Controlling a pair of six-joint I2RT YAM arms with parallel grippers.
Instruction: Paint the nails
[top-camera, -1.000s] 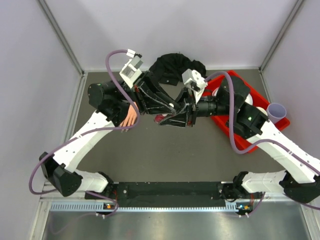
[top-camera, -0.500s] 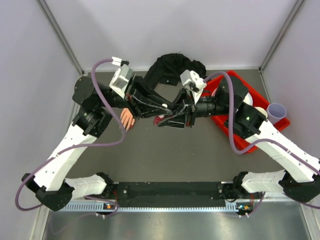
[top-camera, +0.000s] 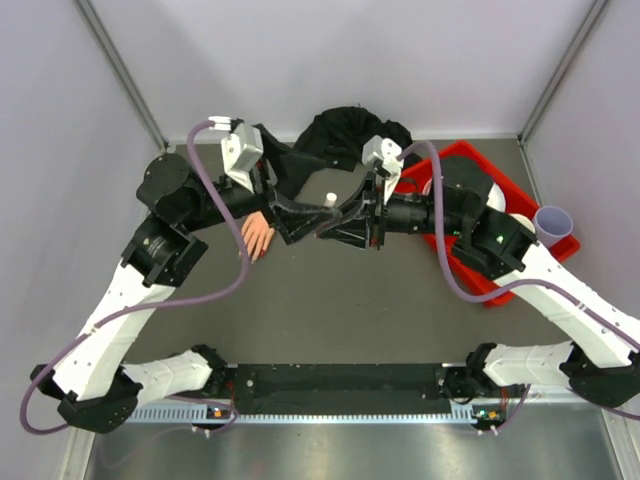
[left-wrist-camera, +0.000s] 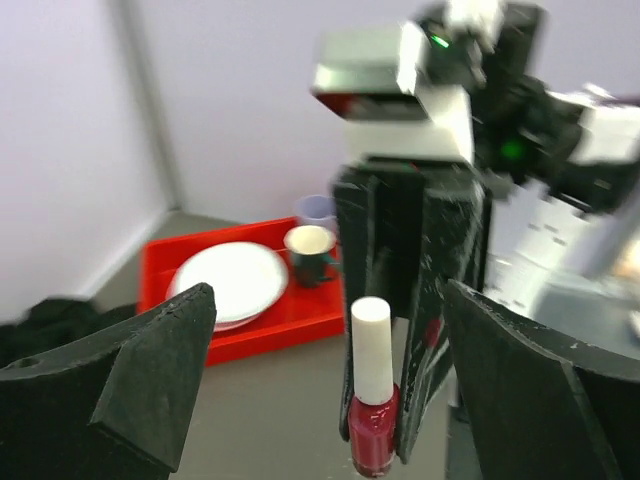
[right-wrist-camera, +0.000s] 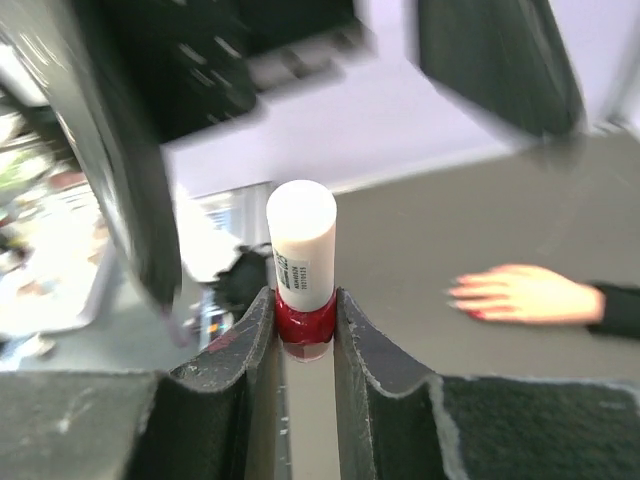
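One printed label is the only writing found. It is a white band with black lettering low on the white cylindrical cap of the small red glass polish bottle (right-wrist-camera: 300, 262), and it is too small and blurred to read, so no brand can be made out.

Right gripper (right-wrist-camera: 301, 308): set narrow, with both black fingers (right-wrist-camera: 250, 340) pressed against the red body of the bottle, one on each side. The cap stands upright above them. The bottle's base is held clear of the grey table top (top-camera: 330, 310).

Left gripper (left-wrist-camera: 328, 295): spread wide and holding nothing, with its two fingers standing either side of the bottle and apart from it.

Beyond the bottle in the right wrist view lies the peach-coloured mannequin hand with black fabric sleeve (right-wrist-camera: 525, 295), flat on the table with its fingers stretched out. The nails (right-wrist-camera: 462, 293) sit at those fingertips and look reddish, though blur prevents a firm reading. Seen from above, the hand lies partly under the left arm, near the bottle and not touching it.

Farther right, a red plastic tray (left-wrist-camera: 160, 270) holds a white plate (left-wrist-camera: 228, 283) and a dark mug (left-wrist-camera: 310, 252). A lilac cup (left-wrist-camera: 318, 210) stands behind the mug. A black cloth heap (top-camera: 350, 135) lies at the far wall.
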